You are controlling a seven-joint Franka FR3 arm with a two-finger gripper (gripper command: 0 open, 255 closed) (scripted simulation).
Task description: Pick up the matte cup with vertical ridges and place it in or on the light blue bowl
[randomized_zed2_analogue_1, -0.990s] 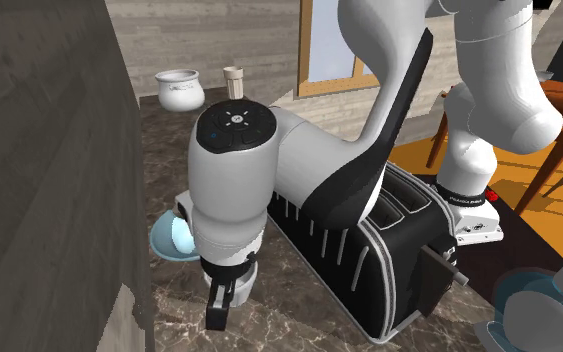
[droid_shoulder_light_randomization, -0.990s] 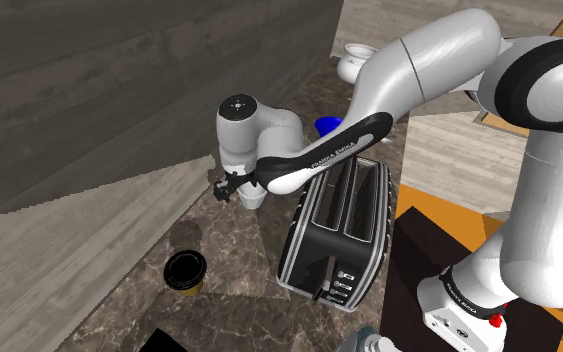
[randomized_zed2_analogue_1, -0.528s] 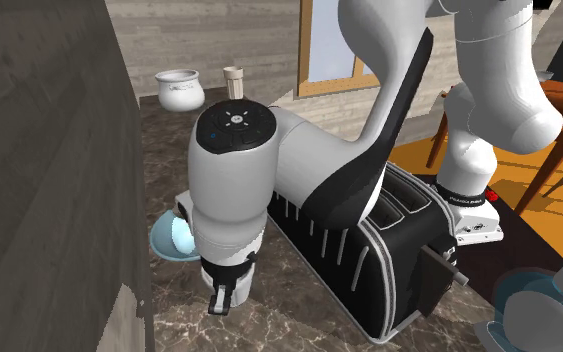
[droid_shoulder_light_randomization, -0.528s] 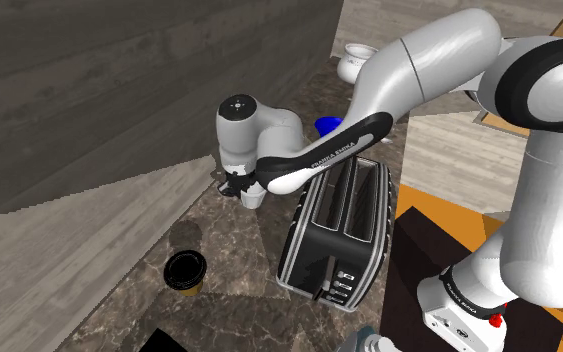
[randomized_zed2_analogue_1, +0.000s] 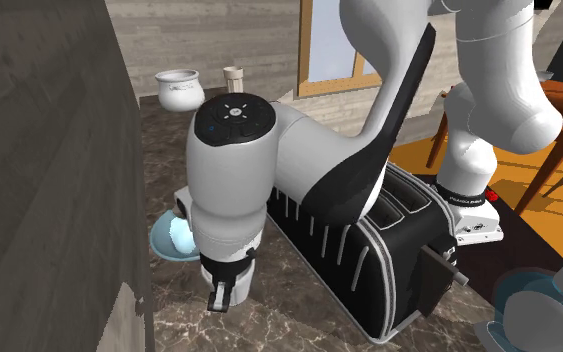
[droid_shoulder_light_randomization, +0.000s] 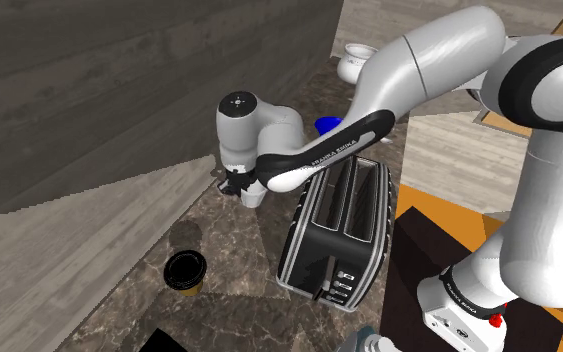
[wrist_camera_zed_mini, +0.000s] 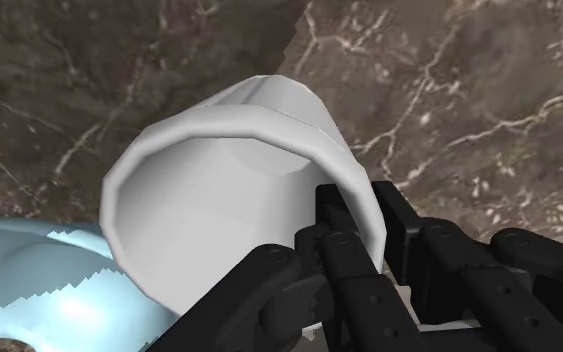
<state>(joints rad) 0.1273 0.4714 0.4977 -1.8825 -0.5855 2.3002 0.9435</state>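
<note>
A plain white cup (wrist_camera_zed_mini: 219, 180) is clasped by its wall in my gripper (wrist_camera_zed_mini: 344, 235), one black finger inside the rim and one outside. The gripper is shut on it. In the shoulder view the cup (droid_shoulder_light_randomization: 255, 198) sits just under the hand (droid_shoulder_light_randomization: 233, 184), close above the dark marble counter (droid_shoulder_light_randomization: 234, 250). The light blue bowl (wrist_camera_zed_mini: 39, 290) lies right beside the cup, near its open mouth. In the second exterior view the bowl (randomized_zed2_analogue_1: 165, 240) sits behind the wrist, partly hidden, and the cup (randomized_zed2_analogue_1: 236, 288) shows below the hand.
A black toaster (droid_shoulder_light_randomization: 341, 225) stands close to the arm's far side. A tan cup with a dark inside (droid_shoulder_light_randomization: 185, 270) sits toward the counter's front. A dark blue bowl (droid_shoulder_light_randomization: 326, 124), a white pot (randomized_zed2_analogue_1: 180, 90) and a beige cup (randomized_zed2_analogue_1: 233, 76) stand further back. A wall (droid_shoulder_light_randomization: 119, 90) borders the counter.
The fingers, open around the cup a second ago, have closed on its wall. Since then the hand has risen slightly with the cup.
</note>
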